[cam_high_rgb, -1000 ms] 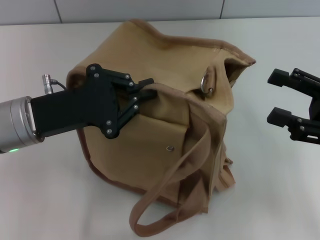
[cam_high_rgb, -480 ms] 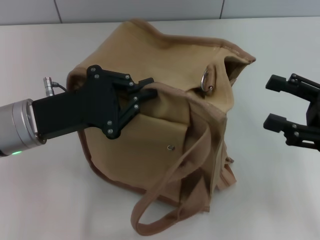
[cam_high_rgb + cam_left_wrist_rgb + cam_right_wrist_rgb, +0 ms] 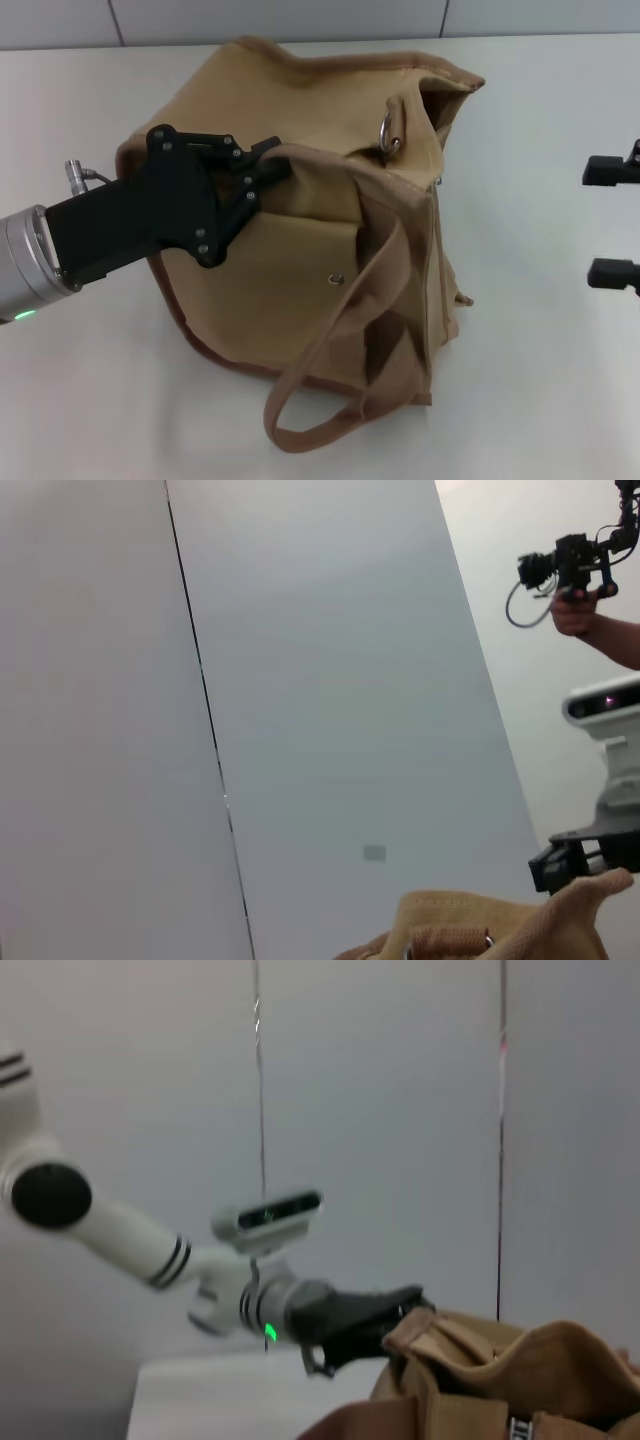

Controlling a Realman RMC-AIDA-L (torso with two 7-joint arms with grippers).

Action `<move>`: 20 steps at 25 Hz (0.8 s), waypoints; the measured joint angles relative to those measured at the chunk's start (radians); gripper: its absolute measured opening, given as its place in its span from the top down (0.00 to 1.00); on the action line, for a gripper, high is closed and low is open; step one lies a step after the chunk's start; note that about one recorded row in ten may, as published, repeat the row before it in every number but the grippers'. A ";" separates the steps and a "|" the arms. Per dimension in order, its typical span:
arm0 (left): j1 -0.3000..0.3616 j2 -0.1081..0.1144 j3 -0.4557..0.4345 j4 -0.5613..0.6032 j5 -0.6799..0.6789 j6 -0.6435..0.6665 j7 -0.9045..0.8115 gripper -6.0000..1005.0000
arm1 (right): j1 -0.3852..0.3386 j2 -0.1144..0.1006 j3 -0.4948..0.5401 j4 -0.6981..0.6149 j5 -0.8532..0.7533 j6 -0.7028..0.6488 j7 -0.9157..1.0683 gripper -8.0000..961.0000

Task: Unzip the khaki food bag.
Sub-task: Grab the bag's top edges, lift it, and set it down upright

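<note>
The khaki food bag [image 3: 300, 250] stands on the white table, its top sagging open toward the right. A silver ring pull [image 3: 388, 135] hangs near its top right corner, and a metal snap [image 3: 337, 279] shows on the front pocket. One webbing handle [image 3: 330, 390] droops in a loop over the front. My left gripper [image 3: 270, 160] is shut on the bag's top front edge, at the left. My right gripper [image 3: 603, 220] is open at the far right, apart from the bag. The bag's top [image 3: 480, 930] shows in the left wrist view, and the bag [image 3: 500, 1370] also in the right wrist view.
The white table [image 3: 540, 380] spreads around the bag, with a grey wall behind it. In the left wrist view a person's hand [image 3: 580, 570] holds a camera rig at the back. The left arm [image 3: 340, 1315] shows in the right wrist view.
The left gripper has moved left and away from me, dragging the bag's top edge and the whole bag with it. The right gripper has drawn off to the right, nearly out of the head view.
</note>
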 joint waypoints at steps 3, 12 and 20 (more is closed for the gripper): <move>0.000 -0.001 0.001 -0.013 0.000 0.005 0.000 0.95 | 0.000 0.000 -0.049 -0.143 0.013 -0.001 0.074 0.20; -0.009 -0.003 0.011 -0.073 -0.006 0.011 0.037 0.95 | 0.065 0.001 -0.100 -0.179 0.077 0.010 0.199 0.20; -0.008 -0.003 0.011 -0.074 -0.010 0.044 0.038 0.95 | 0.104 -0.006 -0.149 -0.101 0.073 0.028 0.238 0.21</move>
